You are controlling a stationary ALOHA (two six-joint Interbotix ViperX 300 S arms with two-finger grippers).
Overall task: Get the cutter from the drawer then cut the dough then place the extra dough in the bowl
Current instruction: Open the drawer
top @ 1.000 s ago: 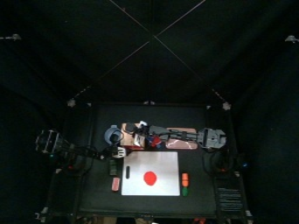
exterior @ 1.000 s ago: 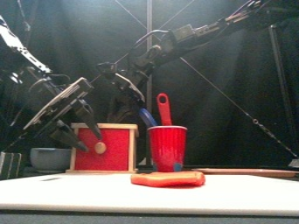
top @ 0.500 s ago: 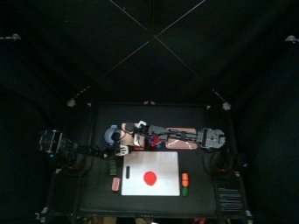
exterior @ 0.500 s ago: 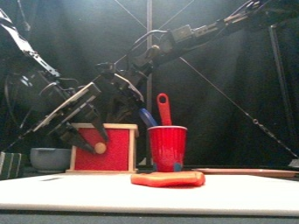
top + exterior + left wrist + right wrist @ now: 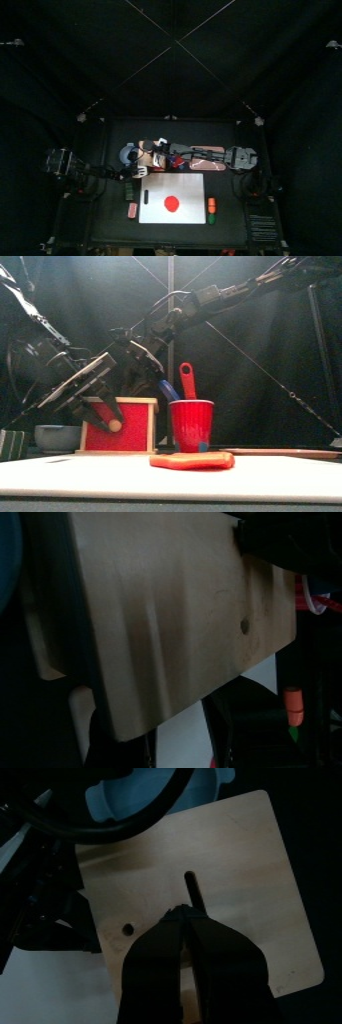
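Black table carrying a white cutting board up front, pale wooden box sitting behind it, blue-grey bowl sitting just left of the box, red cup standing to its right, little toy foods lying beside the board.

A robot lab booth: black curtains close in behind the left gripper and right gripper, a small black table lies beneath them, and toy kitchen props stand near them: box, cup, board
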